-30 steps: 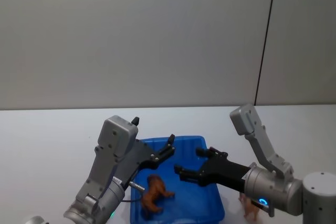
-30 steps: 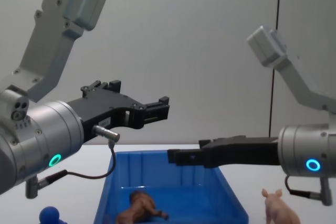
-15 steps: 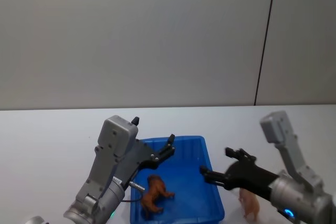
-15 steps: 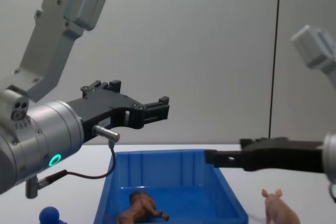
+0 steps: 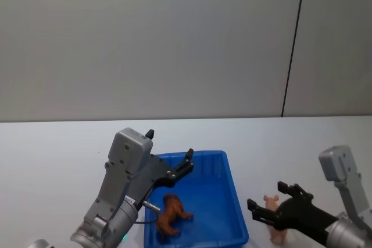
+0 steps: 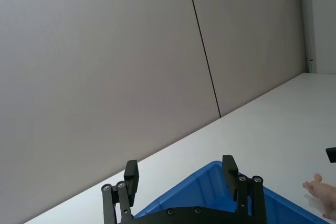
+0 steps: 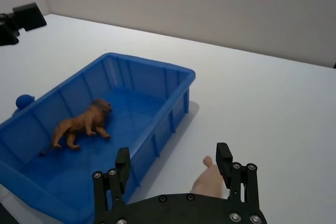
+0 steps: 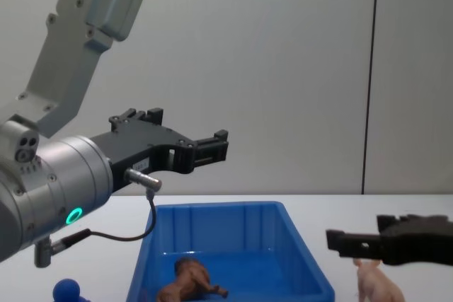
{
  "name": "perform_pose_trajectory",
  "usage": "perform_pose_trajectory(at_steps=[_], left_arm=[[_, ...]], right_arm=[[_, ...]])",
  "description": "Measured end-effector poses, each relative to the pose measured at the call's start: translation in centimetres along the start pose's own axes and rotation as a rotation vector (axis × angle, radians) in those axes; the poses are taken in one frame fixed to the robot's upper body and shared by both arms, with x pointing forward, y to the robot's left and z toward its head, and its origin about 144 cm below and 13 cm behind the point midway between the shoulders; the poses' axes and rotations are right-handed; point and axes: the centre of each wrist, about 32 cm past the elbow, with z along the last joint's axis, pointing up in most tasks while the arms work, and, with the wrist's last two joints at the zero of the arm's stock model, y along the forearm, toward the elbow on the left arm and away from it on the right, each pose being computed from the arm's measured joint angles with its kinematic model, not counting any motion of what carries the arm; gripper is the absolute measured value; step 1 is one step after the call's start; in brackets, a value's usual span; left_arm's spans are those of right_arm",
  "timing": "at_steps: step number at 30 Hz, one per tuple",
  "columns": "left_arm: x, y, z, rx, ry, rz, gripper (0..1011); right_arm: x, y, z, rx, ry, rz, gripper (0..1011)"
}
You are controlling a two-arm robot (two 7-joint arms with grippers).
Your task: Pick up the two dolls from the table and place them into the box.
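Right gripper (image 7: 172,156) is wide open, empty, just over the pink pig (image 8: 375,282) beside the blue box (image 8: 212,207); left gripper (image 6: 179,163), also open, hovers above the lion (image 5: 171,213) inside.

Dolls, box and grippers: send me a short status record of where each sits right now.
brown doll: lying inside the box
pig: standing on the table, right of the box, outside it
left gripper: open, raised over the box, holding nothing
right gripper: open, low over the pig, not closed on it
task status: one doll in, pig not yet picked up
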Motion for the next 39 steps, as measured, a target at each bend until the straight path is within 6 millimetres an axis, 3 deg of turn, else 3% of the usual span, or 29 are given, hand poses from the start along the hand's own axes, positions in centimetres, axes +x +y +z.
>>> perform_pose_trajectory(at_steps=[22, 32, 39], left_arm=[[0.0, 0.0, 0.0, 0.0, 0.0, 0.0, 1002], [0.0, 0.0, 0.0, 0.0, 0.0, 0.0, 1002], [0.0, 0.0, 0.0, 0.0, 0.0, 0.0, 1002]], right_arm=[[0.2, -1.4, -2.7, -0.085, 0.069, -0.064, 994], [0.6, -0.9, -3.9, -0.127, 0.131, -0.065, 763], [0.7, -0.5, -4.4, -0.14, 0.16, -0.061, 549]])
